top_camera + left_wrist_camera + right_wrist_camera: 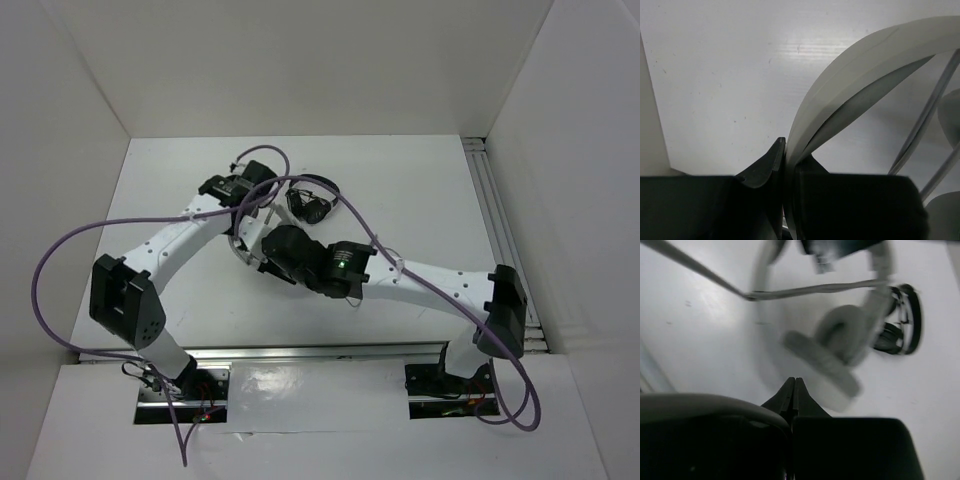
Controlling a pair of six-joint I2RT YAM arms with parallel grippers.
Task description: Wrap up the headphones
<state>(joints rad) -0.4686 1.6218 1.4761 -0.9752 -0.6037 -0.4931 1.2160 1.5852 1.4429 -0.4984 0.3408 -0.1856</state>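
Clearly, L wrist cam: left gripper (785, 150) clamped on the edge of the headphones (865, 55) headband, white band arcing up and to the R over the table (715, 75); thin grey cable (922, 125) runs beside it. R wrist cam (blurred): right gripper (794, 385) fingers pressed together, nothing seen btwn them; grey ear pad (825, 365) just ahead of the tips, cable stretched across above it, black headphones (900, 320) lying on table beyond. Top cam: both arms reach to mid-table, wrists close together, white headset mostly hidden under them; black set just beyond; purple leads (60, 250) loop off both arms.
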